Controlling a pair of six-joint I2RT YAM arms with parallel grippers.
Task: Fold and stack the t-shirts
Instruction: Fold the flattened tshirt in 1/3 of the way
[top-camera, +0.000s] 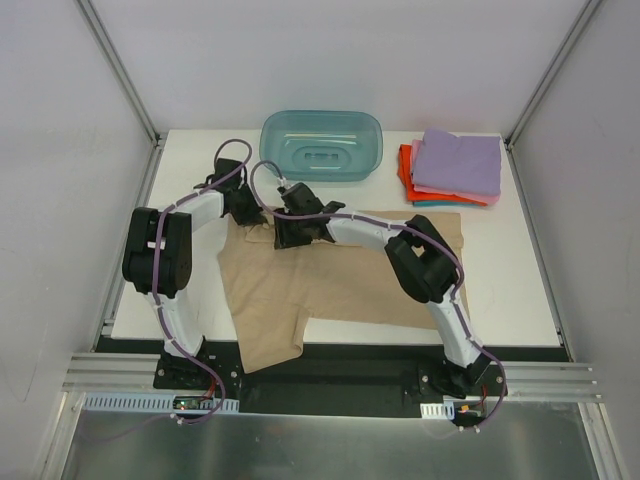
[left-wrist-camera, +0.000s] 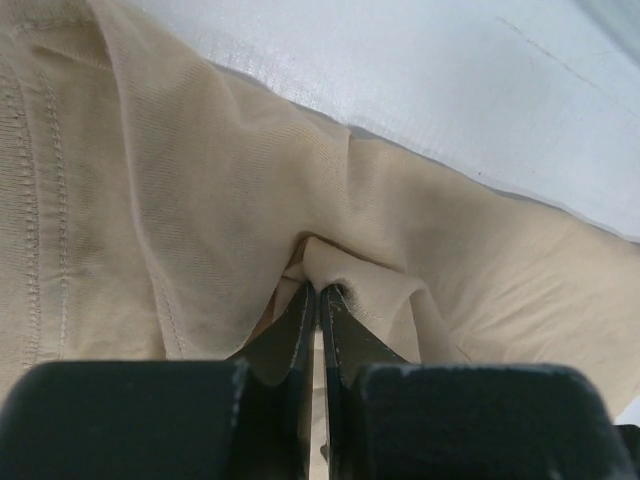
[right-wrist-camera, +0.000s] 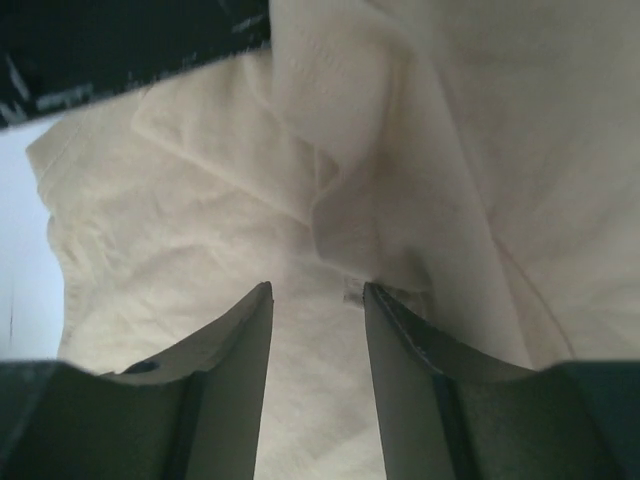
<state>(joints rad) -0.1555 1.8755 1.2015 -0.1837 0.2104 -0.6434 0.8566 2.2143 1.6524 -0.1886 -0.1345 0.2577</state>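
A tan-beige t-shirt (top-camera: 340, 280) lies spread across the white table (top-camera: 500, 290), one part hanging over the near edge. My left gripper (top-camera: 245, 210) is at the shirt's far left corner. In the left wrist view it (left-wrist-camera: 320, 290) is shut on a raised fold of the tan cloth (left-wrist-camera: 180, 200). My right gripper (top-camera: 285, 235) sits just beside it on the same shirt. In the right wrist view its jaws (right-wrist-camera: 317, 290) stand apart over the tan cloth (right-wrist-camera: 200, 220), with a crease at the right fingertip (right-wrist-camera: 375, 295). Folded t-shirts are stacked at the far right, lilac (top-camera: 458, 160) on top, over pink, orange-red (top-camera: 405, 170) and teal.
A translucent teal tub (top-camera: 322, 143) stands at the back of the table, just beyond both grippers. The folded stack lies to its right. Bare white table (left-wrist-camera: 420, 80) shows beyond the shirt's edge. Metal frame posts rise at the table's back corners.
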